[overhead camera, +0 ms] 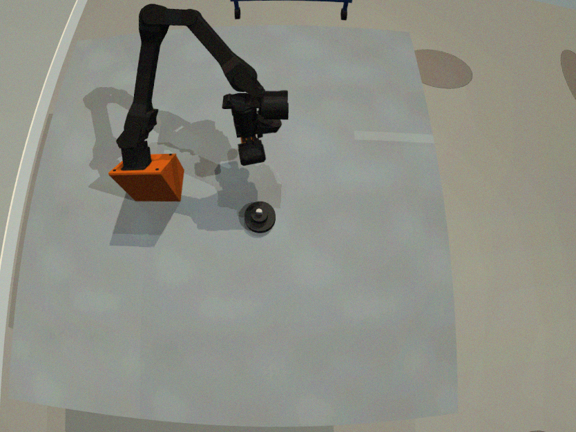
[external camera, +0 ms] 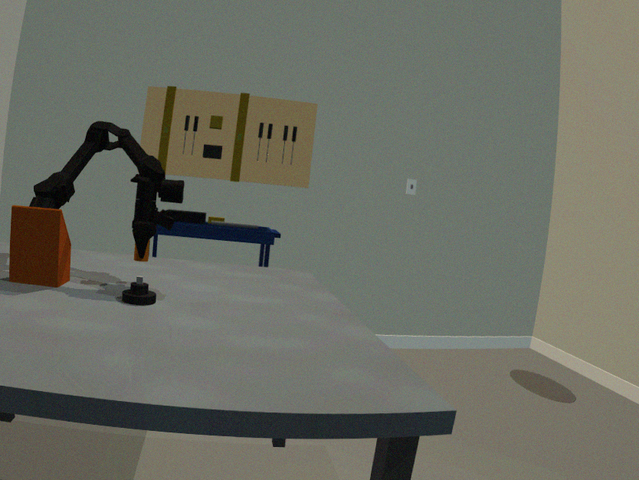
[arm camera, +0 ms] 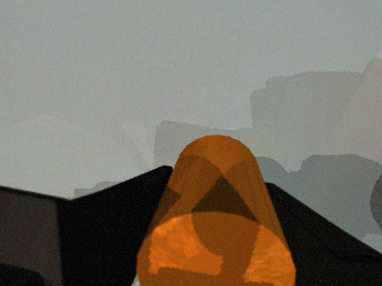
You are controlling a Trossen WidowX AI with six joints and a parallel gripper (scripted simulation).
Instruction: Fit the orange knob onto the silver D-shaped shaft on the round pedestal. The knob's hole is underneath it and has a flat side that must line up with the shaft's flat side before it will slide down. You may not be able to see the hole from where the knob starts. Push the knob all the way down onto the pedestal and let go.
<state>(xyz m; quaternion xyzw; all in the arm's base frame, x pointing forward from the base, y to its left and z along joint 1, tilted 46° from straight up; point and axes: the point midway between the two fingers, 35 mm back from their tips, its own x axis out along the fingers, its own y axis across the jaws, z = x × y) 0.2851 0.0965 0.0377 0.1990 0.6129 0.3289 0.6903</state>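
The black six-joint arm rises from its base, bends over at the elbow, and then slopes down to the wrist. The parallel-jaw gripper hangs from it, in the air, with fingertips pointing downward. Its two black fingers are closed on an object, one at each side, and stand partly apart.
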